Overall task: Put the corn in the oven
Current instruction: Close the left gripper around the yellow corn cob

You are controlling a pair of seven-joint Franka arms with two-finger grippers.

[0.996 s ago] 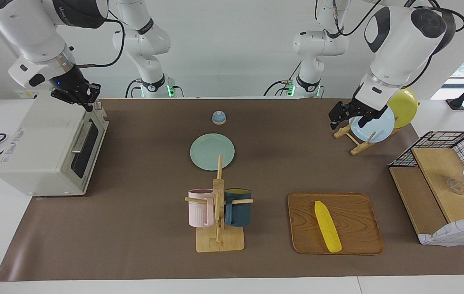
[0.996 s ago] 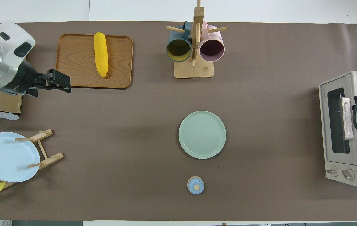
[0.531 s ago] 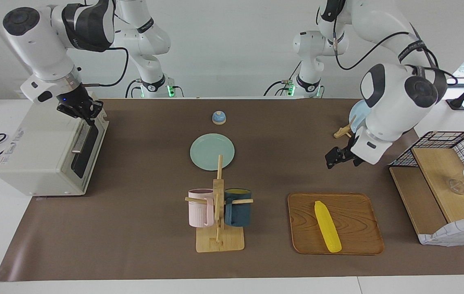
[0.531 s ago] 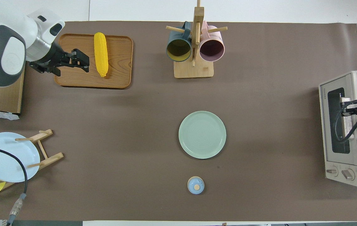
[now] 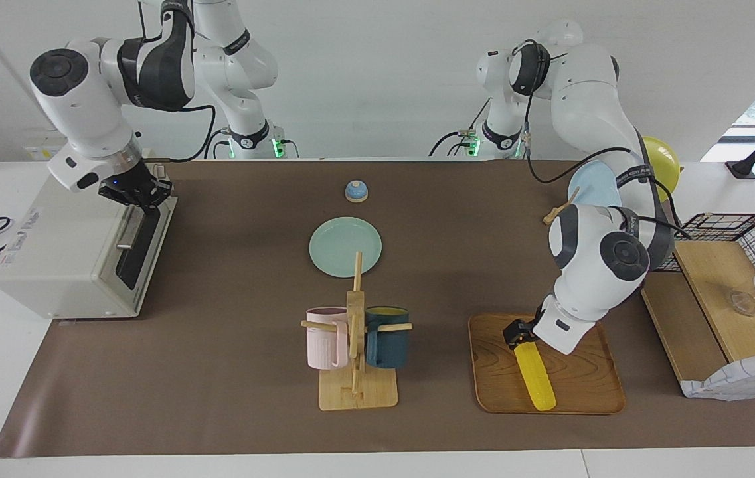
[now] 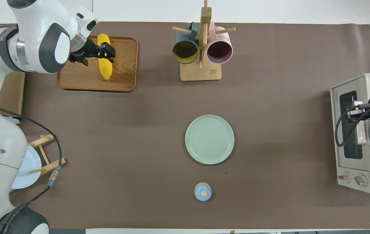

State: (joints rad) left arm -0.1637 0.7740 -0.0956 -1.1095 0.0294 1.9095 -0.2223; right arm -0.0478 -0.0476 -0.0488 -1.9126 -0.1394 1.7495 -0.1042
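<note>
The yellow corn (image 5: 536,378) lies on a wooden tray (image 5: 583,388) toward the left arm's end of the table. My left gripper (image 5: 520,334) is low over the corn. In the overhead view it (image 6: 105,54) is open, with a finger on each side of the corn (image 6: 106,70). The off-white oven (image 5: 65,252) stands at the right arm's end with its door shut. My right gripper (image 5: 141,196) is at the door's upper edge, by the end of the bar handle (image 5: 131,229). It also shows in the overhead view (image 6: 355,109).
A mug rack (image 5: 354,345) with a pink and a dark blue mug stands mid-table. A green plate (image 5: 345,247) and a small blue bell (image 5: 356,191) lie nearer the robots. A plate rack (image 5: 593,186) and a wire basket with wooden shelves (image 5: 716,299) are beside the tray.
My left gripper has swung out over the tray and come down onto the corn. My right gripper has dropped from above the oven's top to the door's handle end.
</note>
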